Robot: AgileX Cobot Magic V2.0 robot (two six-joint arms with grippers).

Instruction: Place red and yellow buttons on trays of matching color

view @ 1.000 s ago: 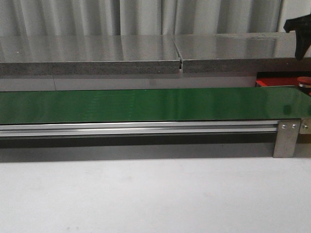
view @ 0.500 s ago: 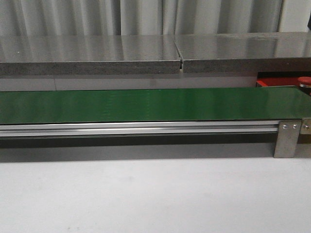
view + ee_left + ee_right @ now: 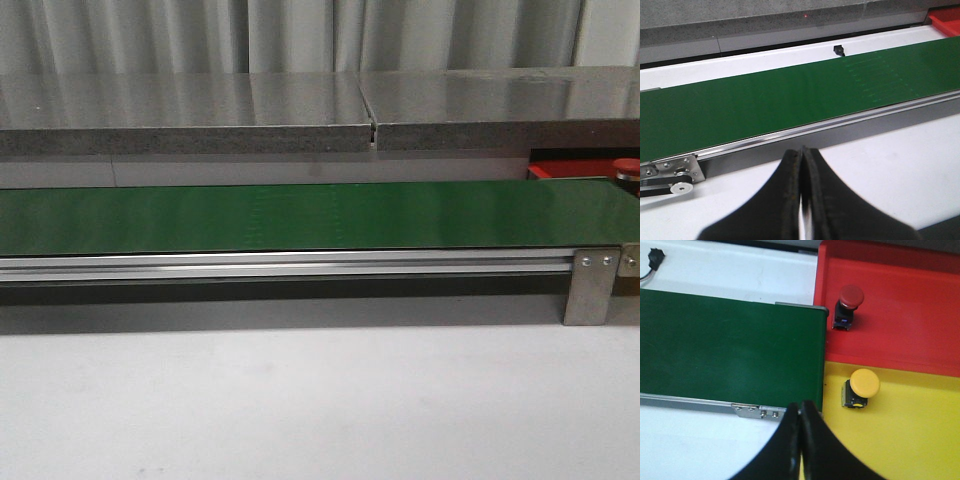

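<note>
In the right wrist view a red button lies on the red tray, and a yellow button lies on the yellow tray beside it. My right gripper hangs above the belt's end and the yellow tray's edge, shut with nothing in it. The front view shows only the red tray's corner and the red button's cap at the far right. My left gripper is shut and empty over the white table, in front of the green belt.
The long green belt with its aluminium rail crosses the table. A grey stone shelf runs behind it. A small black sensor sits behind the belt. White tabletop lies in front.
The dark arm at the front view's upper right edge has left that view. The belt, the tray and the red button stay where they were.
</note>
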